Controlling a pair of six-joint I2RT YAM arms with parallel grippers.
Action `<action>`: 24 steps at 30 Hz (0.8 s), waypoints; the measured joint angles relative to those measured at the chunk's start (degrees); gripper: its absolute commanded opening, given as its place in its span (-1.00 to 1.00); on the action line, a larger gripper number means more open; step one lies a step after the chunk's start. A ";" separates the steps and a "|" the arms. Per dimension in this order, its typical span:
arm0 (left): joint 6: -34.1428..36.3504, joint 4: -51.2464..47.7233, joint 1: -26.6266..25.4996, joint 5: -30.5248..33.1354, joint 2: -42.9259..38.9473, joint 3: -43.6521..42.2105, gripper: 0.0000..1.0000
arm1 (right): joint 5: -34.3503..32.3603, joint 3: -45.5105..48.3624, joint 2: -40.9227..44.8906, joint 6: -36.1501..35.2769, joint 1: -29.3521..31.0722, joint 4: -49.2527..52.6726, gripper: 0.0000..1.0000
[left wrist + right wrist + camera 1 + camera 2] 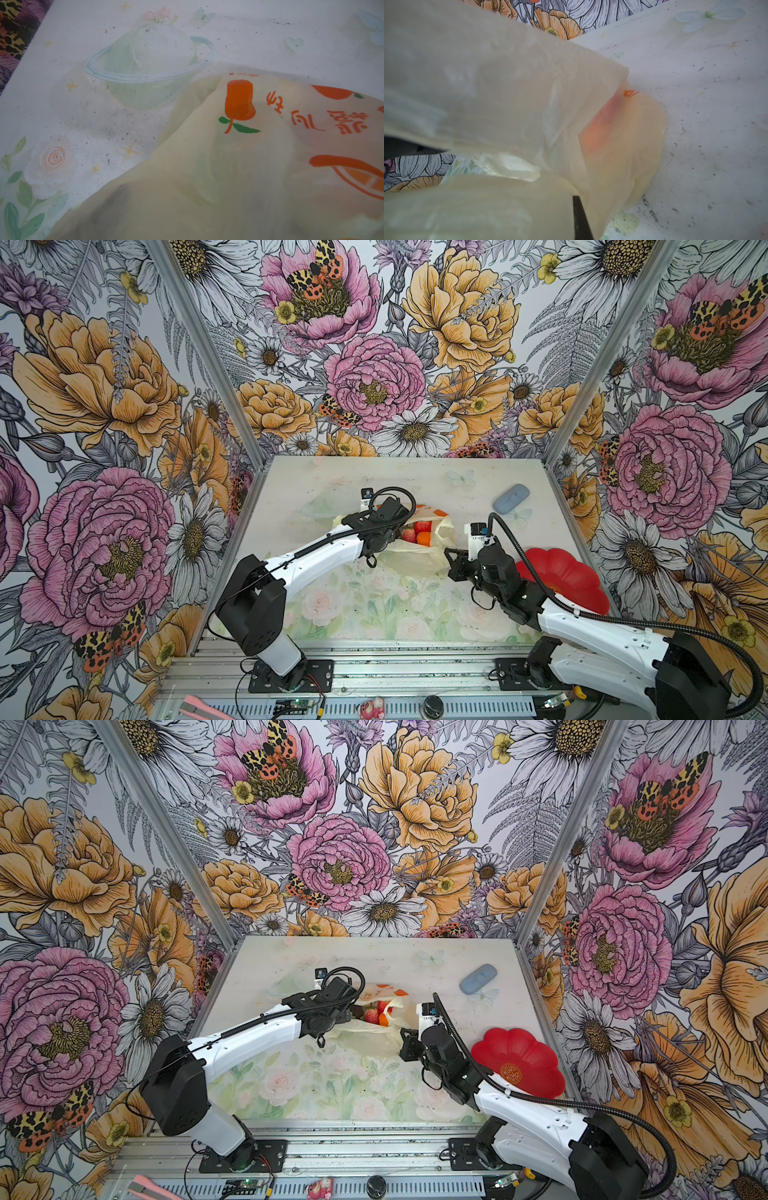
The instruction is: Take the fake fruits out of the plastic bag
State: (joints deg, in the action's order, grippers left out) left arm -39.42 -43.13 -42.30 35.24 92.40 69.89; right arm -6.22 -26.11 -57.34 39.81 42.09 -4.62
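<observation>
Left claw (380, 541) sits over the left side of the bag mouth, tips hidden under the wrist body and film. Can't tell if it is spread or pressed together. Left wrist view shows film close to the lens and the patterned table top, no fingers.

Plastic bag (409, 558) lies mid-surface (374, 605), crumpled, mouth facing up, seen in both top views (365, 1036). It is thin, cream-yellow and see-through. Left wrist view shows its print (239, 104): orange fruit shape with a green stem and leaves, orange characters, orange slice outlines.

Fake fruits (417, 533) are inside the bag, showing through the open mouth. Two red strawberries (422, 526) are side by side, with a round orange (424, 538) touching them on the near side. There is a dark shape at the left of the mouth in a top view, too hidden to name. In the right wrist view the fruits show only as a red-orange blur through the film (602, 124).

Right claw (452, 562) is pressed together, pinching the bag's right edge. In the right wrist view the film is pulled up taut in front of the lens, with one black fingertip (579, 218) against it.

Blue-grey oblong case (511, 498) lies at the rear right, well apart from the bag. Red flower-shaped plate (569, 576) is at the right edge, partly behind the right arm, with nothing on the part that shows.
</observation>
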 measured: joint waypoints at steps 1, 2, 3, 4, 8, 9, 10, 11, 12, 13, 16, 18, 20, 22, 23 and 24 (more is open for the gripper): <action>0.15 -0.15 0.20 0.17 0.72 0.07 0.85 | 0.00 0.00 0.00 -0.02 0.00 0.00 -1.00; 0.28 -0.46 0.39 0.35 1.60 0.37 0.85 | 0.00 0.00 -0.02 0.00 0.00 -0.02 -1.00; 0.39 -0.48 0.55 0.39 2.27 0.61 0.86 | 0.02 0.00 -0.04 0.00 0.00 -0.02 -1.00; 0.39 -0.50 0.81 0.46 3.04 0.90 0.85 | 0.02 0.00 -0.04 -0.02 0.00 0.00 -1.00; 0.44 -0.48 2.56 0.61 6.10 1.60 0.77 | 0.00 0.00 -0.04 -0.09 0.00 0.02 -1.00; 0.44 -0.50 3.04 0.61 6.71 1.60 0.75 | -0.04 0.00 -0.04 -0.17 0.00 0.02 -1.00; 0.48 -0.44 3.61 0.59 7.41 1.60 0.70 | -0.15 -0.02 -0.04 -0.22 0.00 0.02 -1.00; 0.68 -0.26 4.22 0.44 8.09 1.60 0.61 | -0.20 -0.02 -0.04 -0.22 0.00 0.02 -1.00; 0.87 0.04 4.79 0.11 8.63 1.60 0.52 | -0.31 -0.02 -0.04 -0.26 0.00 0.04 -1.00; 1.22 0.50 5.46 -0.50 9.18 1.60 0.41 | -0.63 -0.09 -0.04 -0.37 0.00 0.07 -1.00; 2.16 2.73 7.58 -2.60 9.62 1.18 -0.05 | -1.95 -0.87 -0.04 -0.70 -0.04 1.07 -1.00; 2.51 4.92 9.05 -4.52 9.03 0.26 -0.46 | -2.80 -1.66 -0.02 -1.29 -0.46 1.51 -1.00; 2.95 7.72 10.88 -7.39 7.19 -1.86 -0.83 | -3.06 -2.49 -0.02 -1.95 -1.57 1.64 -1.00; 2.82 9.99 12.79 -9.99 4.09 -4.50 -0.98 | -2.93 -3.21 -0.04 -2.45 -3.61 1.75 -1.00; 2.89 11.47 13.90 -11.37 1.90 -6.25 -0.98 | -2.71 -3.61 -0.13 -2.84 -4.83 1.79 -1.00; 2.75 12.41 14.80 -12.28 -0.22 -7.74 -0.99 | -2.56 -4.00 -0.28 -3.10 -5.70 1.77 -1.00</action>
State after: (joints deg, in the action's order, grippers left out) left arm -36.67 -30.72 -27.51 22.96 92.18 62.15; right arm -8.78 -30.11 -57.63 36.71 36.38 -2.85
